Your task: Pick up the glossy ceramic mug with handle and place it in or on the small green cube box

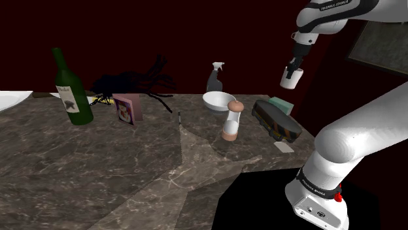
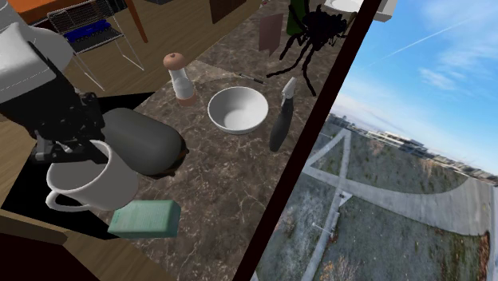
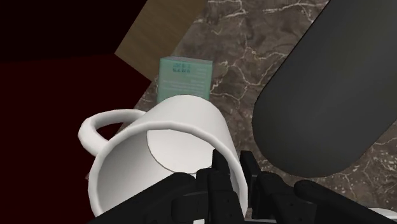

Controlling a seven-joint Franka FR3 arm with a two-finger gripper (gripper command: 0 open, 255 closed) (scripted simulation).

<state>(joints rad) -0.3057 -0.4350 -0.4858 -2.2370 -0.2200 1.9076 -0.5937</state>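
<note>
Clasping white mug [image 3: 172,137], pincer [image 3: 235,170] hangs near green box [image 3: 184,76], dark obj [image 3: 331,83] beside.

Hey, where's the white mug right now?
The white mug hangs clasped in the gripper at the shoulder view's upper right, in the air just above the small green box and the dark oblong object on the counter.
</note>
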